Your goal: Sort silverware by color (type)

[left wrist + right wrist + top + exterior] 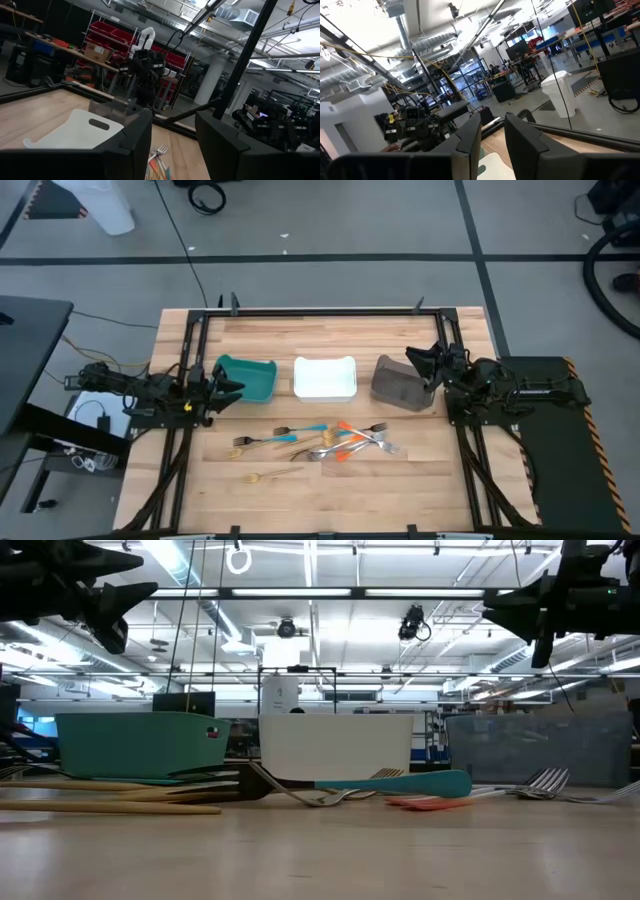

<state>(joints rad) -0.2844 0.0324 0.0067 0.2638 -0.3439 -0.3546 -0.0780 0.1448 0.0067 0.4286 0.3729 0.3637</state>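
- I saw the left gripper [236, 387] at the table's left edge, raised above the surface beside the teal bin [250, 379]; its fingers [131, 145] stood apart with nothing between them.
- I saw the right gripper [418, 365] near the table's right edge, raised over the grey bin [400, 384]; a narrow gap showed between its fingers [468, 141], which held nothing.
- Three bins stood in a row across the middle of the table [330, 500]: teal toward the left edge, the white bin [325, 377] in the centre, grey toward the right edge.
- The silverware [335, 440] lay loose on the wood on the near side of the bins, none of it in a bin.
- A blue-handled fork [300, 429] lay below the white bin; another blue-handled piece [256, 442] lay toward the left edge.
- The orange-handled pieces [348, 430] and silver forks [377, 430] overlapped in a cluster between the white and grey bins' near sides.
- One tan piece [258, 477] lay apart, closest to the near edge.
- In the low view, tan handles [110, 806] and the blue handle [400, 784] rested flat on the tabletop.
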